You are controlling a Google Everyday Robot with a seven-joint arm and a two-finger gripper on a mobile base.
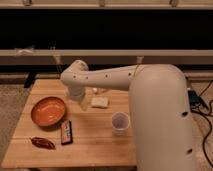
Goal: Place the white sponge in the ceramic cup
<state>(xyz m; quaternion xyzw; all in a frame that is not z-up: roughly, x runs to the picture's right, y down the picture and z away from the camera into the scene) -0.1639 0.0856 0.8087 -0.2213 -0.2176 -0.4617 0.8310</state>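
White sponge (pixel 99 102) lies flat on the wooden table (pixel 95 146), near the middle and toward the far side, apart from everything else; not lifted, nothing on it. Ceramic cup (pixel 120 123) stands upright, mouth up, nearer the front edge and just to the right of the sponge, with bare wood between them. The cup looks empty, so the task appears undone. Gripper (pixel 80 101) hangs below the wrist, pointing down at the table, just left of the sponge and not over it. Whether it is apart or together: cannot tell. Arm (pixel 110 76) reaches across from the right, likely staging a top-down pick. Orange bowl (pixel 48 111), dark snack packet (pixel 66 132) and reddish wrapper (pixel 43 143) sit at left, off the sponge-to-cup path.
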